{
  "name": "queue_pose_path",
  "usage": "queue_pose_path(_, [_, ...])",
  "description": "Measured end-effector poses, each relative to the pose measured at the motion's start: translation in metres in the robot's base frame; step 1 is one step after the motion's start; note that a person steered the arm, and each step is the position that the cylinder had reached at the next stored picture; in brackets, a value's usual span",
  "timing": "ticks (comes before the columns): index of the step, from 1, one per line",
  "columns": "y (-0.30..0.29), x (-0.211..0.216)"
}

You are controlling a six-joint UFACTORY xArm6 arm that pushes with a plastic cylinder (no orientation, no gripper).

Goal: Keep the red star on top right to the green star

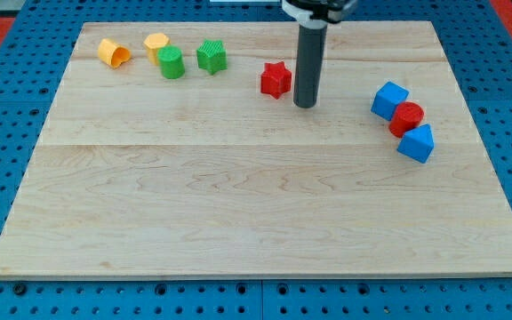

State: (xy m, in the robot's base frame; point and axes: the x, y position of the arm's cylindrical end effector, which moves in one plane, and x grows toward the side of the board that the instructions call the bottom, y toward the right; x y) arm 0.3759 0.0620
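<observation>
The red star [276,79] lies on the wooden board near the view's top, right of centre. The green star [212,56] sits up and to the left of it, about a block and a half away. My tip [305,105] rests on the board just right of the red star and slightly below it, with a small gap between them. The dark rod rises from the tip to the view's top edge.
A green cylinder [171,63], a yellow block [156,43] and an orange block [112,52] cluster at the top left. A blue cube [389,100], a red cylinder [407,117] and a blue wedge-shaped block [417,143] touch in a row at the right. The board [238,204] sits on a blue pegboard.
</observation>
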Motion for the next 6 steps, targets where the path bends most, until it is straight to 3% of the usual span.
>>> queue_pose_path(3, [-0.025,-0.108])
queue_pose_path(4, [0.003,-0.068])
queue_pose_path(5, [-0.030,-0.049])
queue_pose_path(6, [-0.066,-0.086])
